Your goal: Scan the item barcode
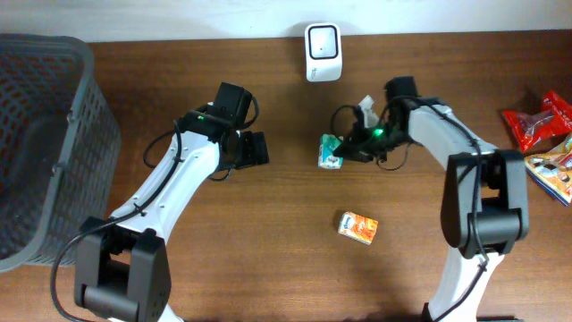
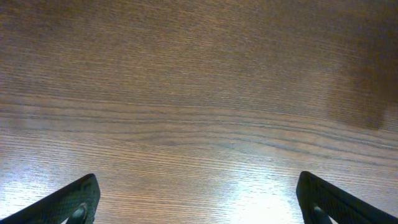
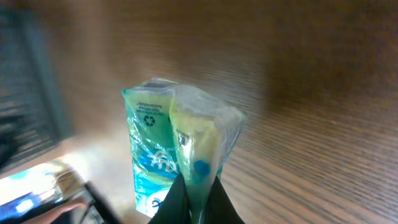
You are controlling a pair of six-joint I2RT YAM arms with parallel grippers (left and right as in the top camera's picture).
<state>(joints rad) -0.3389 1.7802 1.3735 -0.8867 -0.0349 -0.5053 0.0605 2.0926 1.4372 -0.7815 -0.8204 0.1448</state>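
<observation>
A small green and white packet [image 1: 330, 152] is held up over the table's middle, below the white barcode scanner [image 1: 323, 52] at the far edge. My right gripper [image 1: 349, 148] is shut on the packet's right end. In the right wrist view the packet [image 3: 163, 149] shows teal print, and its clear folded edge is pinched between the black fingers [image 3: 177, 202]. My left gripper [image 1: 254, 148] stands open over bare wood to the left of the packet, its two fingertips [image 2: 81, 199] wide apart with nothing between them.
An orange carton [image 1: 357, 227] lies nearer the front. Red and colourful snack packets [image 1: 545, 125] sit at the right edge. A dark mesh basket [image 1: 45, 143] fills the left side.
</observation>
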